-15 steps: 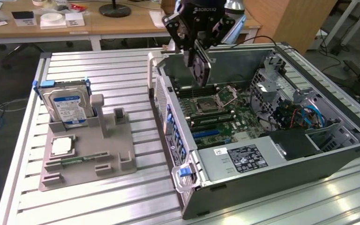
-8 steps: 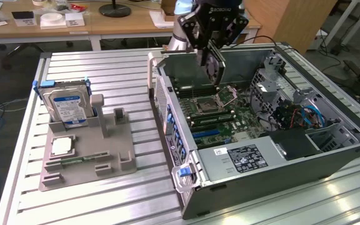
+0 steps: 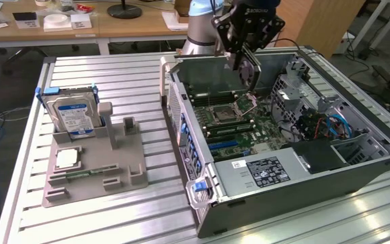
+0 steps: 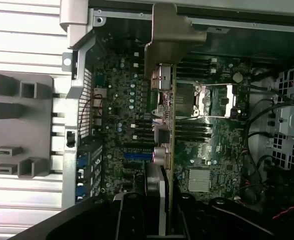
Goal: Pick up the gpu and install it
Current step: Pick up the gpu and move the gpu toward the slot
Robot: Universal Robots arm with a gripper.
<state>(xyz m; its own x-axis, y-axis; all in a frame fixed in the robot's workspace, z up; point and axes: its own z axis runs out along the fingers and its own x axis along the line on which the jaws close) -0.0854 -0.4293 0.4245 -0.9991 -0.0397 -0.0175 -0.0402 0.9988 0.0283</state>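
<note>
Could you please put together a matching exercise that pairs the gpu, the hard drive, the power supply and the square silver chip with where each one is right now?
Things
1. gpu
2. hard drive
3. power supply
4. square silver chip

Places
A. standing upright in the grey holder
B. lying flat on the grey holder
C. held by the gripper over the open computer case
D. inside the computer case, black label facing up

Pairs: 1-C, 2-A, 3-D, 4-B
</note>
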